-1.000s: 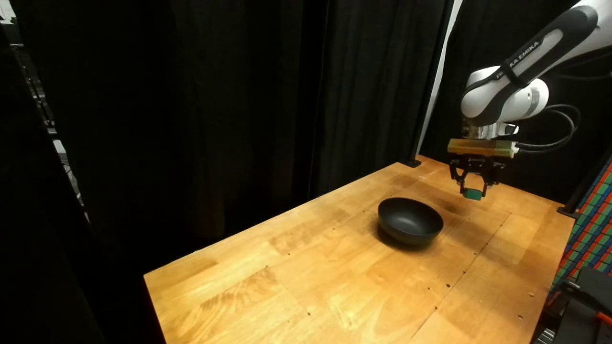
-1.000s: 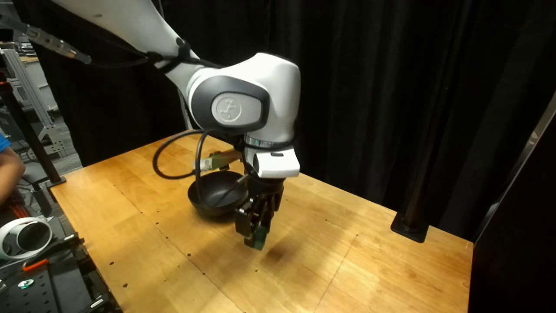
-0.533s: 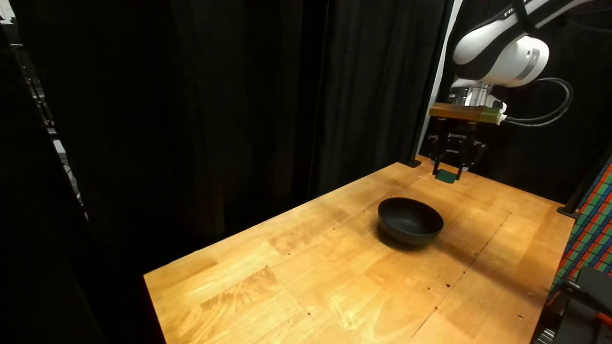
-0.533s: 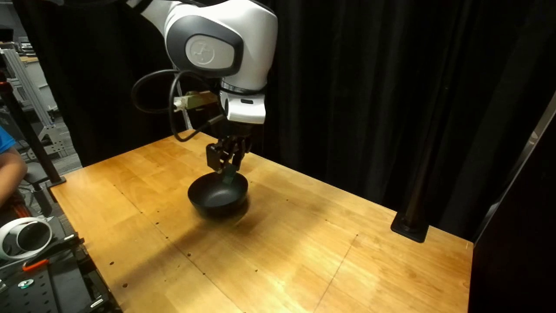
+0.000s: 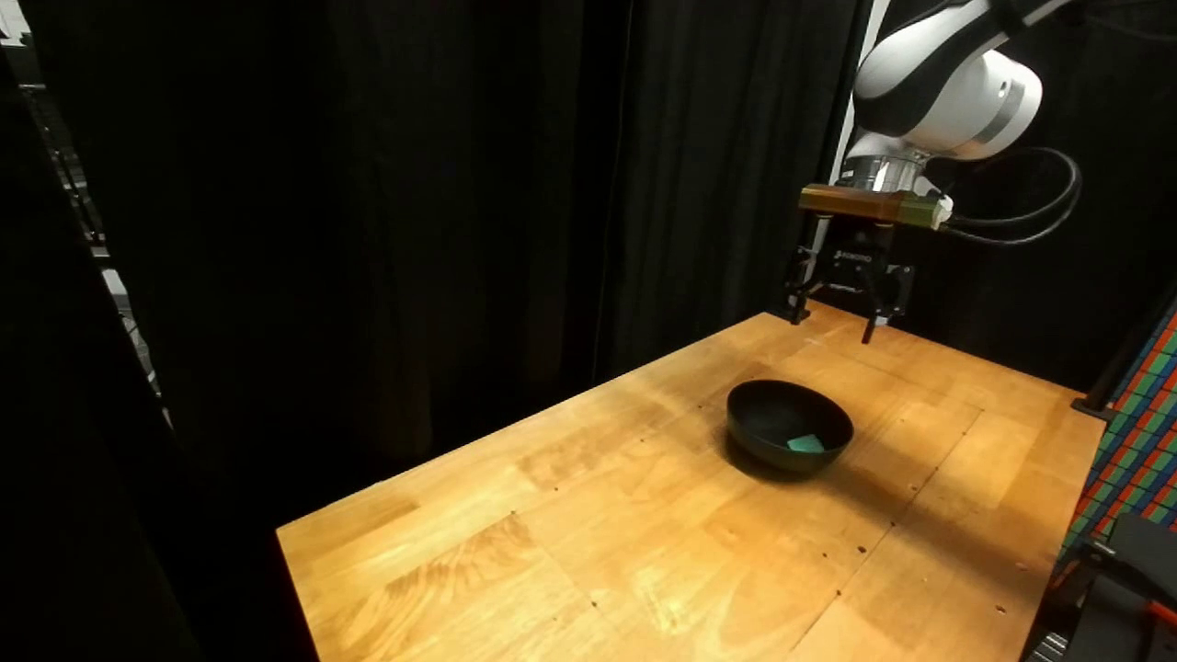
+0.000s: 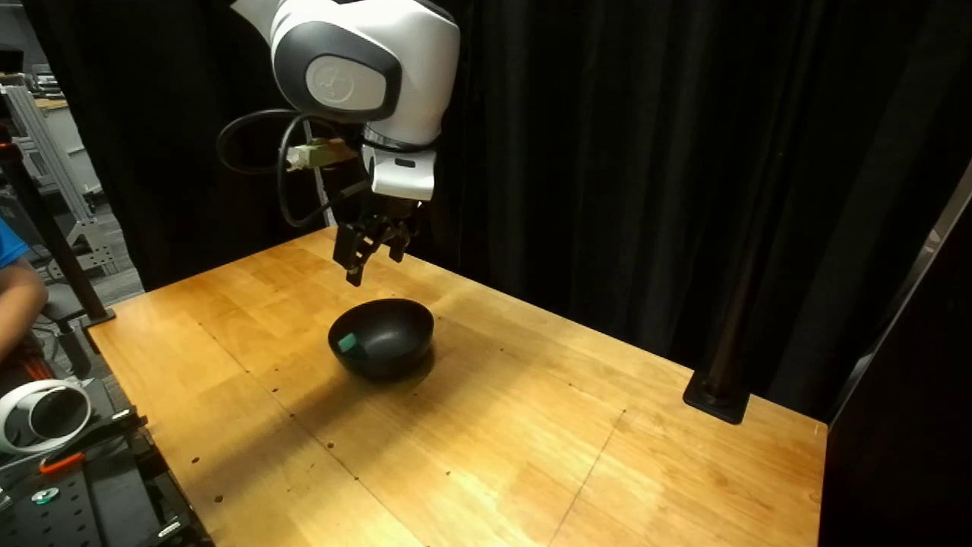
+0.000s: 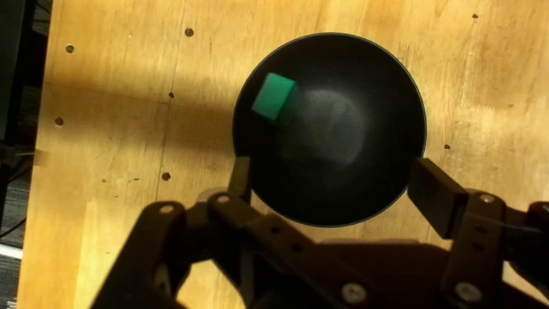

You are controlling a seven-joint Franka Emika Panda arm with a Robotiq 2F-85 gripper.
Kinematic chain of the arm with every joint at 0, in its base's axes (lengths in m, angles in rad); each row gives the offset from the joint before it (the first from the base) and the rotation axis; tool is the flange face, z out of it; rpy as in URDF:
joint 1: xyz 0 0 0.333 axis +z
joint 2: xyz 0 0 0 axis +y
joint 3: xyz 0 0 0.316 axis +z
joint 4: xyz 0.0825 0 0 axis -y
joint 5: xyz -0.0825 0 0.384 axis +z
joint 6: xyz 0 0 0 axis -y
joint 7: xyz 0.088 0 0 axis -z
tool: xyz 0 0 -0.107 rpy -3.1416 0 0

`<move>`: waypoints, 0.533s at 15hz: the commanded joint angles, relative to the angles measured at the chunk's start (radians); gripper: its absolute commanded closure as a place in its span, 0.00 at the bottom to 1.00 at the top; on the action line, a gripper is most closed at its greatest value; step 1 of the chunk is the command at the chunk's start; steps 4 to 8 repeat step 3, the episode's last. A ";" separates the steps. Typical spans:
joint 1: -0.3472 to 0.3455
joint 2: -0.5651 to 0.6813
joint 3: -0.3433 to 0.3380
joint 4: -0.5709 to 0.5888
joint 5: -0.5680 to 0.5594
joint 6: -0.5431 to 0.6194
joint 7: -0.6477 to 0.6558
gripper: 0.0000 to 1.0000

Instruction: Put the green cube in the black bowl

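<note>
The green cube [image 7: 274,96] lies inside the black bowl [image 7: 330,189], against the sloping wall on the left in the wrist view. Both exterior views also show the green cube [image 5: 805,444] [image 6: 348,342] within the bowl's rim. My gripper [image 5: 833,329] [image 6: 375,270] hangs in the air above the black bowl [image 6: 395,334], not touching it. Its fingers [image 7: 437,193] are spread wide with nothing between them. Seen from the wrist, the fingertips overlap the bowl's rim on both sides.
The bowl stands on a wooden table [image 5: 644,552] backed by dark curtains [image 5: 460,230]. A black post base [image 6: 716,395] is fixed at the table's edge. A cart with a white ring-shaped object [image 6: 45,418] stands beside the table, near a person's arm [image 6: 19,296].
My gripper rose and moved over the bowl with the cube held, then opened. The cube dropped from between the fingers into the bowl. The bowl stayed in place.
</note>
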 commanded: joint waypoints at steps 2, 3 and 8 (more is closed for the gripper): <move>-0.018 -0.061 -0.049 0.042 -0.107 -0.141 0.075 0.00; -0.025 -0.074 -0.058 0.038 -0.125 -0.160 0.071 0.00; -0.025 -0.074 -0.058 0.038 -0.125 -0.160 0.071 0.00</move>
